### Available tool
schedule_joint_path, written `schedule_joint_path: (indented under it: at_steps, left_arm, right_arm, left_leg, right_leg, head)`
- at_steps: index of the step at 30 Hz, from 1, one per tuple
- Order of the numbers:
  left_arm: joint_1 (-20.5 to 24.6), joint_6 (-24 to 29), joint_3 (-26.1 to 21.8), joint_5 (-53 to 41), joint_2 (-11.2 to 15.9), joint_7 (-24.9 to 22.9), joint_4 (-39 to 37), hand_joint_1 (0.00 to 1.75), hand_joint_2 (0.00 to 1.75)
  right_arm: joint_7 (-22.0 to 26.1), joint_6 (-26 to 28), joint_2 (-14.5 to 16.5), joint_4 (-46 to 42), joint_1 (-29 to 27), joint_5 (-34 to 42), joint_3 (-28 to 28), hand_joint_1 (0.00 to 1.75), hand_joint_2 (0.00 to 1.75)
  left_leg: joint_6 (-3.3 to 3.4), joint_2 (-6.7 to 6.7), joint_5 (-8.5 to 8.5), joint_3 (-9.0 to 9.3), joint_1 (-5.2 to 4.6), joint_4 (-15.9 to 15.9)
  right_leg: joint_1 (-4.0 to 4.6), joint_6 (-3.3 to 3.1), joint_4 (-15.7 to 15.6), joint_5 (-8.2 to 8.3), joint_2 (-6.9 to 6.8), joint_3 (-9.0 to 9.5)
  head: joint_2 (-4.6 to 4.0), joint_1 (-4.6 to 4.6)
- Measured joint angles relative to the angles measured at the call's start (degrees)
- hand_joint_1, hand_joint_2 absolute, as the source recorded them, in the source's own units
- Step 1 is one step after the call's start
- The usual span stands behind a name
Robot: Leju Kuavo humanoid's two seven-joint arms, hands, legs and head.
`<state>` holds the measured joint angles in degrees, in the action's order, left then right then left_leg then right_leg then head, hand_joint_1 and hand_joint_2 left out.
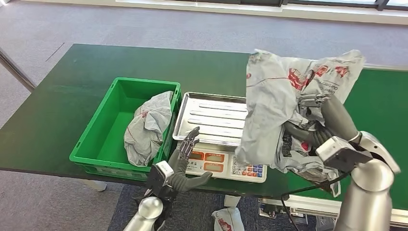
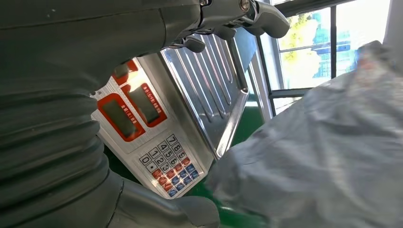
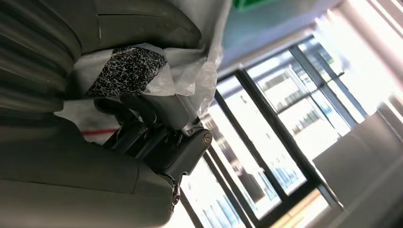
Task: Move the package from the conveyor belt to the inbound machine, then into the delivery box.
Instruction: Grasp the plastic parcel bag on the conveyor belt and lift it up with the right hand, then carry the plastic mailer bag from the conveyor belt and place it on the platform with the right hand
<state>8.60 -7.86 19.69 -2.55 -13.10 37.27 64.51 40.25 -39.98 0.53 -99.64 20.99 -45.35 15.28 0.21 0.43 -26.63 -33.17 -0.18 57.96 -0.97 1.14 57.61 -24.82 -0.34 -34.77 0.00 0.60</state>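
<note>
**Package held above the scale tray**

Head view: a dark green table stood on grey carpet. The right hand gripped one grey package with red print, raised over the right edge of the steel tray of one scale near the table's front edge. One green box sat just left of the scale, with a second grey package inside. The left hand hovered at the front edge, fingers spread, holding nothing.

Left wrist view: the scale's keypad and ribbed tray lay near the held package; windows stood behind.

Right wrist view: fingers closed on the package's plastic, with tall windows beyond.
</note>
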Motion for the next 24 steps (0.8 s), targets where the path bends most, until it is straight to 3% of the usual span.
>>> schedule_joint_path:
  at_steps: [6,13,21,24]
  left_arm:
    - [1.24,-0.50,0.08,0.03,-0.32,0.05,-1.68,0.00,1.75]
    - [2.39,-0.96,0.32,0.03,-0.62,-0.17,-2.90,0.00,1.75]
    - [2.94,-1.75,0.46,-0.40,-0.80,-0.51,-3.73,0.00,1.75]
    - [2.95,-2.37,0.47,-0.76,-0.84,-0.01,-3.81,0.00,1.75]
  right_arm:
    - [-0.03,0.00,2.52,-12.38,0.40,-0.21,-0.45,1.75,1.75]
    - [-0.16,0.00,4.30,-18.20,2.18,-1.34,-1.25,1.75,1.75]
    - [-0.40,0.00,4.87,-18.04,3.50,-3.67,-2.23,1.75,1.75]
    - [-6.11,0.00,3.82,-9.09,7.71,-12.24,-3.25,1.75,1.75]
  left_leg:
    - [0.00,0.22,0.00,0.05,0.00,0.00]
    - [0.00,0.36,0.00,0.17,0.00,0.01]
    - [0.00,0.46,0.00,0.17,0.00,0.00]
    - [0.00,0.78,-0.07,0.02,0.00,-0.02]
  right_leg:
    - [-0.01,-0.01,0.00,0.07,0.21,0.02]
    - [0.00,-0.02,0.00,0.11,0.36,0.05]
    - [0.00,-0.05,0.00,0.13,0.47,0.07]
    - [-0.02,-0.06,0.00,0.18,0.71,0.11]
  head:
    - [0.00,0.01]
    - [0.00,0.00]
    - [0.00,0.01]
    - [0.00,-0.03]
